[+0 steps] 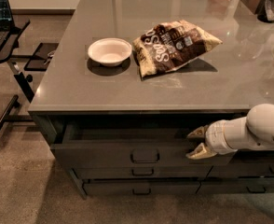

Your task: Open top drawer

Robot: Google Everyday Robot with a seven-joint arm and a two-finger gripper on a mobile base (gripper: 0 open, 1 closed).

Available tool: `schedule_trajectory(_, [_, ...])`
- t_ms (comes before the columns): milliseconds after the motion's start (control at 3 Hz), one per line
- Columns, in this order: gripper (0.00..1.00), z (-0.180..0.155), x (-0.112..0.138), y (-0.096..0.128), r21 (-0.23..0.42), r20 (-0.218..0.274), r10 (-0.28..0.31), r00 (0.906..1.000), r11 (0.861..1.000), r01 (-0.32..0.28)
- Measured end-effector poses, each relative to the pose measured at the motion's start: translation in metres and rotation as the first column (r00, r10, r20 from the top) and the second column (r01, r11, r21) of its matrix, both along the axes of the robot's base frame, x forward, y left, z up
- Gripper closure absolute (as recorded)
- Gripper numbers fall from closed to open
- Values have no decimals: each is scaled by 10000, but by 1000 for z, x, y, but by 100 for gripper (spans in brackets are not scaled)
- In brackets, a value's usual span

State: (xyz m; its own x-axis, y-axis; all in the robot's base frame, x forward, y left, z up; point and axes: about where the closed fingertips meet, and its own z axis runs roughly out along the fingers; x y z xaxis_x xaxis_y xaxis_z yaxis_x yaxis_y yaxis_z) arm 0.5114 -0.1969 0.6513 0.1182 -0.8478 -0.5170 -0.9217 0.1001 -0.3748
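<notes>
The top drawer [95, 154] is partly pulled out; the gripper [198, 143] is placed at its right end, jaws spread; further pulling is judged needed.

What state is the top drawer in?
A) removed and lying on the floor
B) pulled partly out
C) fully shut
B: the top drawer juts out beneath the countertop, its dark inside showing, with the tool at the right end of its front.

Dim warm light, overhead glare on countertop [249, 73], top drawer [104, 154] interior shadowed, pale claw [189, 146] at its front
</notes>
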Motion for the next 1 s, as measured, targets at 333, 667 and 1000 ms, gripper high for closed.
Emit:
schedule_trajectory(333, [36,0,0,0,0,0,0,10000,10000,0])
schedule_trajectory(667, [13,-6,-5,-2,119,-130,77,9999,9999,-75])
schedule_trajectory(1000, [7,-23,-31,-12,600,-487,357,9982,9977,-328])
